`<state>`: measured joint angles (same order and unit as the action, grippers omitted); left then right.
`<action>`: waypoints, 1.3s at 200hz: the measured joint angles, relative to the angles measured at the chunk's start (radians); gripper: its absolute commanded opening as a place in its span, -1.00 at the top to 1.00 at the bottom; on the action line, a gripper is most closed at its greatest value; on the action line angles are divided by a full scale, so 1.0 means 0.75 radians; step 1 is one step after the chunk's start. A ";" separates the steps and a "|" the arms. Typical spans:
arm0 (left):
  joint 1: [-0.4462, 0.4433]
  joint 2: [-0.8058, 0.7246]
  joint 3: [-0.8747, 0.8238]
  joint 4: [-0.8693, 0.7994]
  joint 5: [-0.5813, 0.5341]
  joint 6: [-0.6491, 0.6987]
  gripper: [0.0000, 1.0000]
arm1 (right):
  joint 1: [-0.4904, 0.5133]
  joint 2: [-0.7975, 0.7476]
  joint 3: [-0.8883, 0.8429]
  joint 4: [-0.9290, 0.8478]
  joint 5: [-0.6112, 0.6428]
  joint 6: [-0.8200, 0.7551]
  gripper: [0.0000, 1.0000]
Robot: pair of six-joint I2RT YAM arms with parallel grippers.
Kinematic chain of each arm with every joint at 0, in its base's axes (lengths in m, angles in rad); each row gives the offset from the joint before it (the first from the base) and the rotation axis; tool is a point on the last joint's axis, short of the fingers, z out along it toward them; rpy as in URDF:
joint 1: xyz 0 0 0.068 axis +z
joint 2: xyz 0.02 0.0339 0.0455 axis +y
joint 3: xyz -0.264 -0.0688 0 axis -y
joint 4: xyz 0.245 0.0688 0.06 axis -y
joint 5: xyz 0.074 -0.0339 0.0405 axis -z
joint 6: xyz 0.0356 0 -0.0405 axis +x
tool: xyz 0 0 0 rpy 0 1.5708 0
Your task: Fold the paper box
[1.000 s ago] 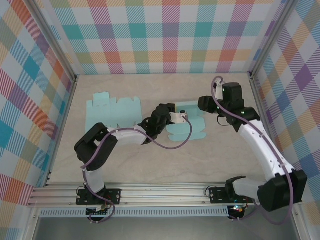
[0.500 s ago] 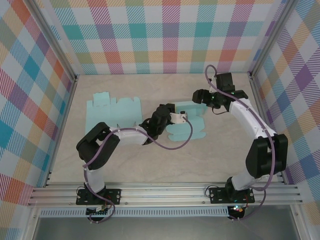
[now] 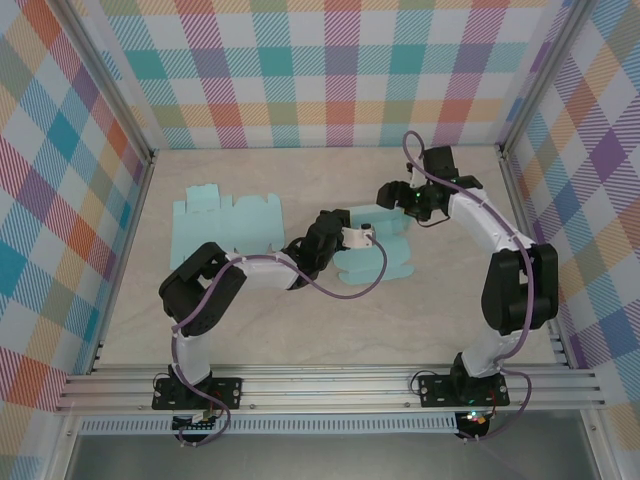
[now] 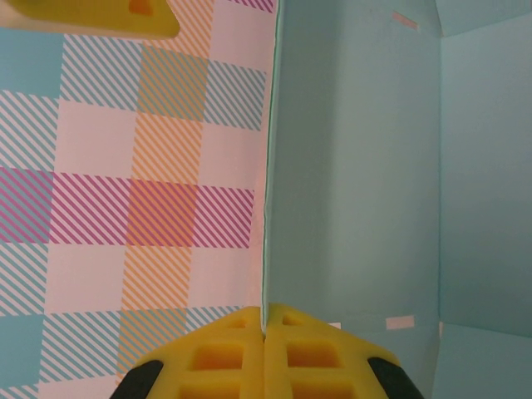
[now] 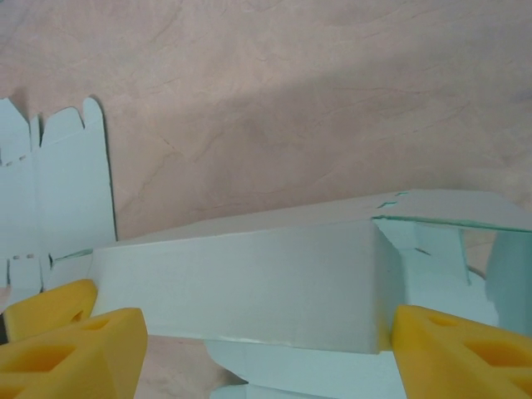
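The left gripper [image 3: 368, 236] has its yellow fingers [image 4: 224, 357] pressed together, pinching the thin edge of an upright panel of the teal paper box [image 3: 396, 262], which sits just right of the middle of the surface [image 3: 330, 320]. To its right, the right gripper [image 3: 386, 194] is spread wide over the far side of the box. In the right wrist view its pads [image 5: 75, 341] stand on either side of a folded wall, and contact cannot be told. A second flat teal blank [image 3: 222, 222] lies at the left of the beige, marbled surface. Pastel checked walls [image 3: 340, 70] enclose it.
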<state>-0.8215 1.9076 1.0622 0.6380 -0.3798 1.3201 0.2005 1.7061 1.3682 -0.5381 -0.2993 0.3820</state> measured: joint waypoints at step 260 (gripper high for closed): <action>0.000 0.197 0.002 0.335 -0.077 0.232 1.00 | -0.336 -0.144 -0.222 0.144 -0.009 0.036 0.06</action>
<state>-0.8215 2.0552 1.0634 0.8894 -0.4374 1.4944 -0.0517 1.5978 1.2018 -0.4297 -0.3061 0.4091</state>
